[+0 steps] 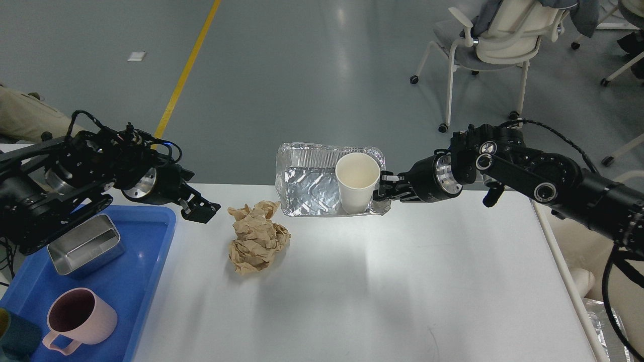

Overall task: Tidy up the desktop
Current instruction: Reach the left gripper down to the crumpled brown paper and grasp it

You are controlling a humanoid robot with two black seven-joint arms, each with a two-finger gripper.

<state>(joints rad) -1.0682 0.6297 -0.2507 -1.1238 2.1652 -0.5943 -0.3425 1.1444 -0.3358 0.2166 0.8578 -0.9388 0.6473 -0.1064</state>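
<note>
The white desktop (pixel 402 281) fills the lower view. My right gripper (pixel 385 193) is shut on the right rim of a foil tray (pixel 307 183) and holds it well above the table. A white paper cup (pixel 356 183) stands upright in the tray's right end. A crumpled ball of brown paper (pixel 258 237) lies on the desktop left of the tray. My left gripper (pixel 201 211) hovers just left of the paper, at the blue tray's far right corner. It is seen dark, so its fingers cannot be told apart.
A blue tray (pixel 146 281) at the left edge holds a steel box (pixel 85 246), a pink mug (pixel 80 319) and a teal cup (pixel 12 342). A wheeled chair (pixel 503 40) stands on the floor beyond the table. Foil shows at the lower right (pixel 598 322).
</note>
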